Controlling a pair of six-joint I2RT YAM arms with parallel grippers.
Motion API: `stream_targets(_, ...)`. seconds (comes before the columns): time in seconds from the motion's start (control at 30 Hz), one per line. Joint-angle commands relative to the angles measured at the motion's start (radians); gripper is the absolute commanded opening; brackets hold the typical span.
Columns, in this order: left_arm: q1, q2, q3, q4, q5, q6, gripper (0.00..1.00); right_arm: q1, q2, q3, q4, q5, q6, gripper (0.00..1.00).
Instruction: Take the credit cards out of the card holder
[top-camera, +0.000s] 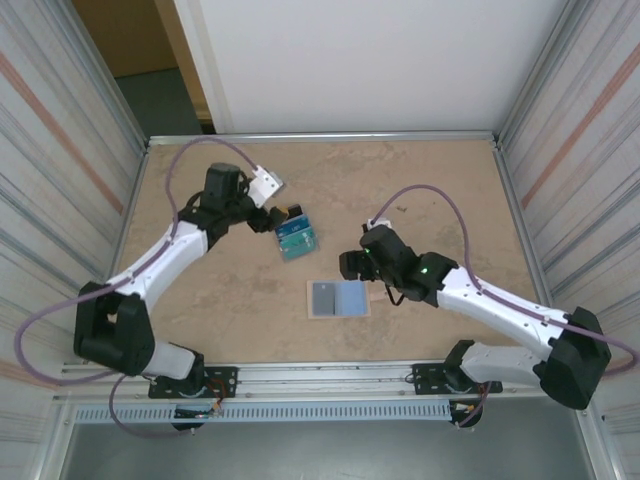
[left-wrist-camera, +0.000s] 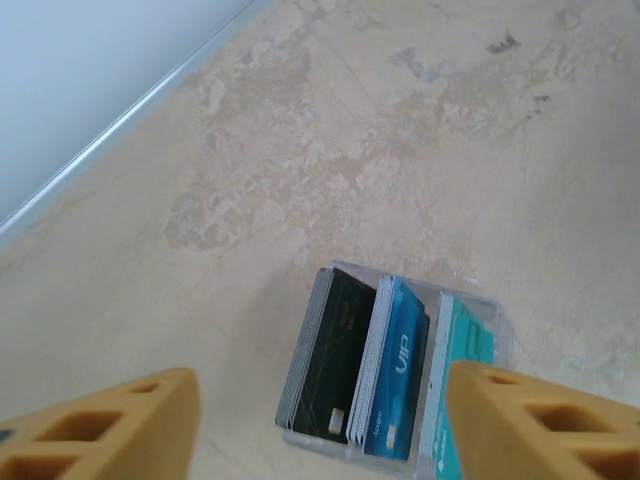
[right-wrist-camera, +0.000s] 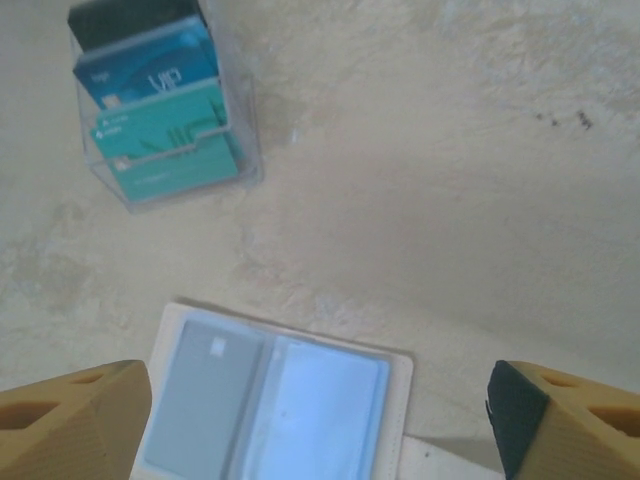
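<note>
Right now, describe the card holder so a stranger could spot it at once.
On the beige stone-patterned table, look toward the middle of the near edge. The tan folding card holder lies open there, grey and light-blue inner faces up. Its neighbour farther back, a clear plastic tray, holds black, blue and teal cards; the holder alone is flat and two-panelled.

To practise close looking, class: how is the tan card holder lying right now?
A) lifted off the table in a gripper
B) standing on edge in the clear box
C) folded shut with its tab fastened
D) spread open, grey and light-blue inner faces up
D: the card holder lies flat and open on the table, grey and light-blue faces showing.
</note>
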Motion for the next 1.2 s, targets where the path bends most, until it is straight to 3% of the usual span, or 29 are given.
stream_targets(0.0,-0.044,-0.102,-0.121,0.113,-0.135,-0.174,0.81,0.038,0.048,0.046,-0.042,0.032,0.054,0.82)
stream_targets(0.07,-0.066,-0.165,-0.193,0.158,-0.151,-0.24,0.88,0.054,0.074,0.05,-0.042,0.016,0.067,0.79)
stream_targets(0.1,-0.081,-0.196,-0.227,0.174,-0.17,-0.27,0.98,0.061,0.09,0.052,-0.042,0.008,0.077,0.77)
stream_targets(0.37,-0.207,-0.345,-0.378,0.138,-0.46,-0.451,0.99,0.118,0.204,0.062,-0.039,-0.039,0.126,0.6)
stream_targets(0.57,-0.213,-0.443,-0.472,0.098,-0.577,-0.629,0.99,0.187,0.314,0.12,-0.069,-0.019,0.13,0.52)
stream_targets(0.77,-0.211,-0.481,-0.507,0.046,-0.636,-0.687,0.99,0.239,0.443,0.202,-0.09,-0.013,0.118,0.43)
stream_targets(1.17,-0.208,-0.463,-0.505,0.027,-0.659,-0.7,0.99,0.252,0.579,0.252,-0.081,-0.076,0.125,0.45)
